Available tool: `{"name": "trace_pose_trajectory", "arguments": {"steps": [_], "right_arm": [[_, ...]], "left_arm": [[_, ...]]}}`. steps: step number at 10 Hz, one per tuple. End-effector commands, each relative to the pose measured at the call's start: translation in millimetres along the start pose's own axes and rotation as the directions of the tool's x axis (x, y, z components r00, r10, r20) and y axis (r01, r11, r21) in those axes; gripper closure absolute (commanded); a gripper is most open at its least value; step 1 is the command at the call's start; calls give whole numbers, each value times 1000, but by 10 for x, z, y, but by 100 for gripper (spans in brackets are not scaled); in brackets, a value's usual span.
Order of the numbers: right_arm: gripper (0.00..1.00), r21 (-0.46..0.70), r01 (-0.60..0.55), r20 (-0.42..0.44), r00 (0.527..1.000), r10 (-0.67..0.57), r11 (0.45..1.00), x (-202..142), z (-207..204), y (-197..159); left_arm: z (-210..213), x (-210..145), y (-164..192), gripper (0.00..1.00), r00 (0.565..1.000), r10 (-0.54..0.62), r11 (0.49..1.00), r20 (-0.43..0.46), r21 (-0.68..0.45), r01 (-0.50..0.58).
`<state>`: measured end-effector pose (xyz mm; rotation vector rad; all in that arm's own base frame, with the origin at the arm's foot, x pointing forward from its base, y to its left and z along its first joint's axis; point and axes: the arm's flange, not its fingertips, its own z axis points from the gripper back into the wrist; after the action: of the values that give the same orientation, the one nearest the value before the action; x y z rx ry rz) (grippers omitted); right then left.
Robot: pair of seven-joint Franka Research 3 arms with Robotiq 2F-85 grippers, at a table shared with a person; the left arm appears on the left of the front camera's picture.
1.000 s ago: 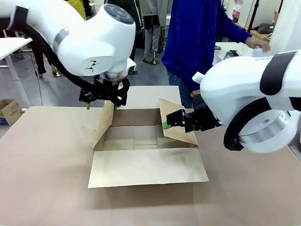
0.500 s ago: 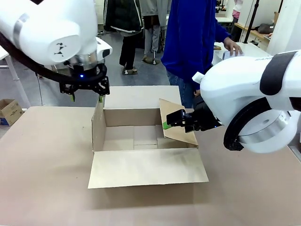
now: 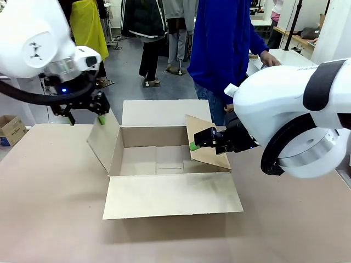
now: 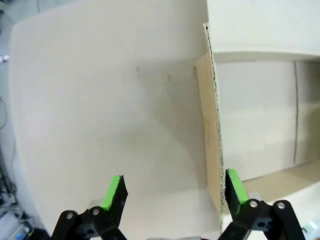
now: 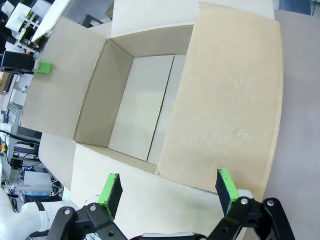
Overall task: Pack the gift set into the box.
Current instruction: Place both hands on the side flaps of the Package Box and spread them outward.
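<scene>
Box (image 3: 164, 164) sits mid-table (image 3: 49, 213), open, mouth up. Near flap (image 3: 173, 194) lies flat toward the robot; far flap (image 3: 162, 112) lies back toward the person (image 3: 227, 49). Left flap (image 3: 104, 139) leans outward. Right flap (image 3: 205, 145) stands tilted in over the opening.

Left gripper (image 3: 86, 117) is at the top edge of the left flap, fingers pointing down. Left wrist view: gripper (image 4: 172, 187) has fingers spread wide, with the flap's raw corrugated edge (image 4: 214, 130) running up just inside one green pad (image 4: 235, 185). Cannot tell if it touches.

Right gripper (image 3: 196, 141) is at the outer face of the right flap, one green pad against or just beside the cardboard. Right wrist view: gripper (image 5: 169, 192) has fingers spread, nothing pinched. The right flap (image 5: 230, 100) fills the space ahead of it, its lower edge near the pads. Box floor (image 5: 145, 110) shows seams only.

Person in a blue top stands at the far side, one hand (image 3: 270, 57) on a white table behind.
</scene>
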<state>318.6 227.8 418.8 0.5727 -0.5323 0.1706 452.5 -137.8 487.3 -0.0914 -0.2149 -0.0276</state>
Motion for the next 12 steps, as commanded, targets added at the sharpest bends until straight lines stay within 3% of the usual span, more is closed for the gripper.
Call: {"name": "trace_pose_trajectory", "arguments": {"steps": [1,3,6,7,8,9,12], "right_arm": [[0,-4,3,13,1000,-3,1000,5,5,11],[0,-4,3,13,1000,-3,1000,5,5,11],[0,-4,3,13,1000,-3,1000,5,5,11],[0,-4,3,13,1000,-3,1000,5,5,11],[0,-4,3,13,1000,-3,1000,5,5,11],[0,-4,3,13,1000,-3,1000,5,5,11],[0,-4,3,13,1000,-3,1000,5,5,11]], "left_arm": [[-18,-141,427,0,999,33,994,-40,-107,-37],[-240,-177,715,0,995,23,971,-102,-235,-47],[-598,-205,991,0,986,-64,897,-155,-442,-11],[-679,-188,1088,0,985,-39,879,-165,-475,-45],[-712,-120,1152,0,969,40,820,-244,-545,-171],[-624,-249,985,0,988,-40,904,-147,-427,-26],[-624,-249,985,0,988,-40,904,-147,-427,-26]]}}
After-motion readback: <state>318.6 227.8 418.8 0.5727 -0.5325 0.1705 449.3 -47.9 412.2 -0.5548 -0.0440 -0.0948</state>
